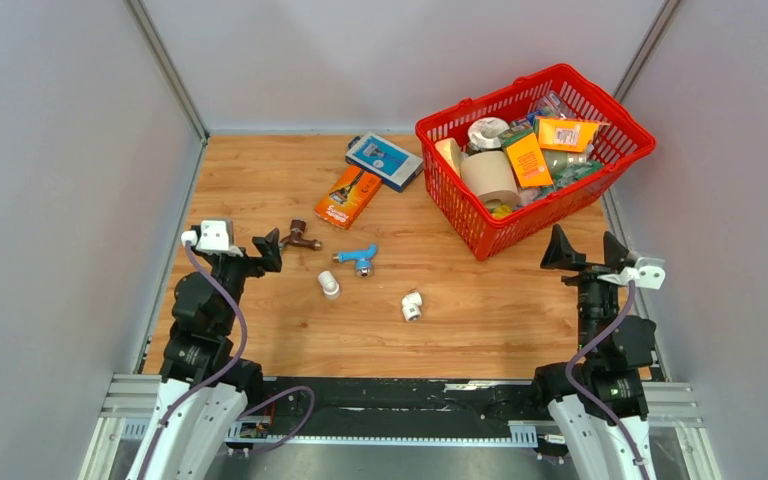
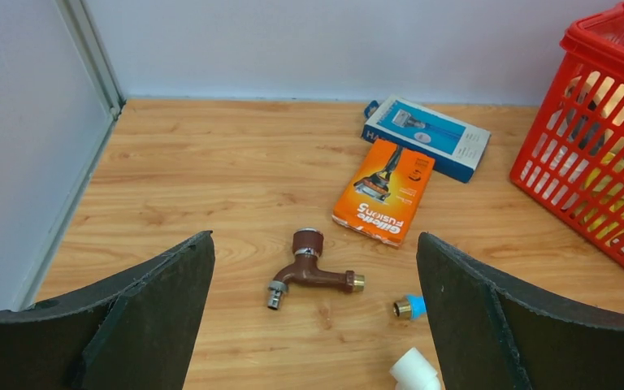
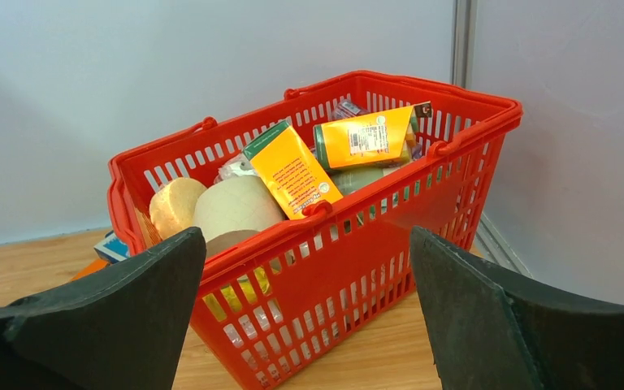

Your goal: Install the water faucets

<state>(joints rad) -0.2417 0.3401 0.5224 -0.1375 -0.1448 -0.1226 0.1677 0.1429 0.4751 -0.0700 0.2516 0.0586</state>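
Observation:
The dark brown faucet lies on the wooden table just right of my left gripper. In the left wrist view the brown faucet lies between and ahead of the open, empty jaws of the left gripper. The light blue faucet lies further right; only its brass end shows in the left wrist view. Two white elbow fittings lie near the middle. My right gripper is open and empty, facing the red basket.
A red basket full of packages stands at the back right and fills the right wrist view. An orange razor box and a blue box lie behind the faucets. Grey walls enclose the table.

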